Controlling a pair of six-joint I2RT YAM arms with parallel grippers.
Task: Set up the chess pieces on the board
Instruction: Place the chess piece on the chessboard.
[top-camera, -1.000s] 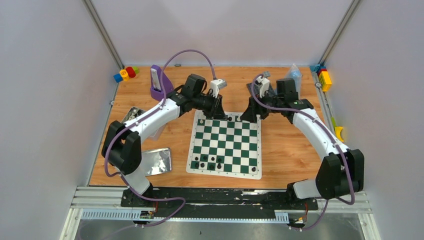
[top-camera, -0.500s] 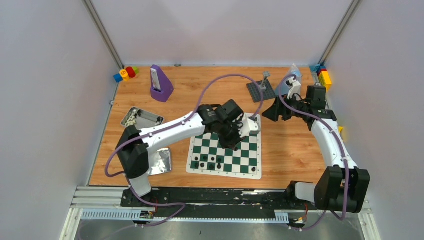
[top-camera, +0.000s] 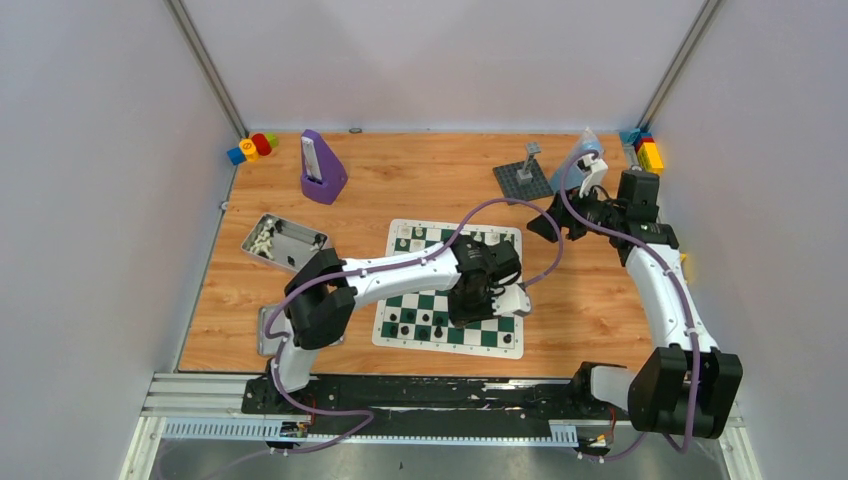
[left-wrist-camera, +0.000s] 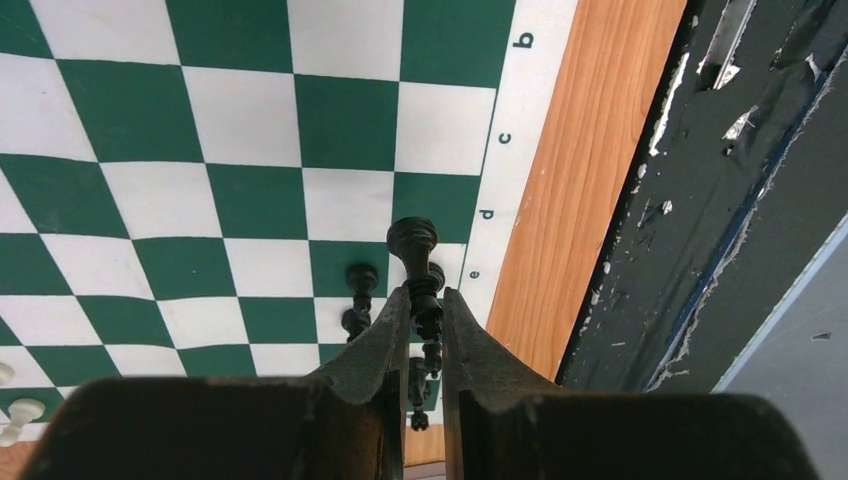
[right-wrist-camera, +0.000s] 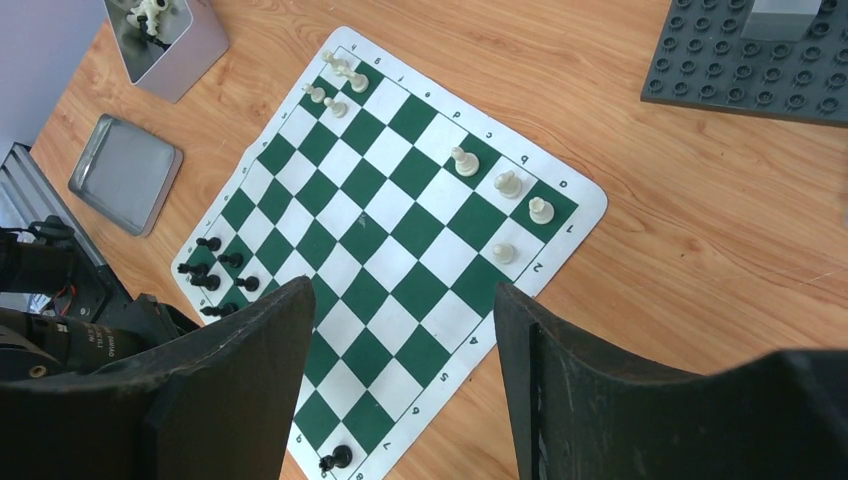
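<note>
Top view: a wooden table (top-camera: 400, 180) inside grey walls (top-camera: 90, 200) is carrying the board (top-camera: 465, 333), with the left end effector (top-camera: 478, 305) hanging over its near half. Left wrist: that end effector (left-wrist-camera: 425, 292) is gripping a black chess piece (left-wrist-camera: 414, 238) beside border letters (left-wrist-camera: 502, 138) b, c, d, e. Right wrist: the right end effector (right-wrist-camera: 402, 288) is standing wide open above the board (right-wrist-camera: 395, 225), with white chess pieces (right-wrist-camera: 508, 185) lining one edge.

I count one board (right-wrist-camera: 400, 300), eight white pieces (right-wrist-camera: 508, 184) standing on it, about seven black pieces (right-wrist-camera: 208, 282) at its other end, one more black figure (left-wrist-camera: 413, 240) pinched in my left pincer (left-wrist-camera: 425, 297), one tin (right-wrist-camera: 190, 45), one lid (right-wrist-camera: 125, 170) and one grey baseplate (right-wrist-camera: 740, 80).
</note>
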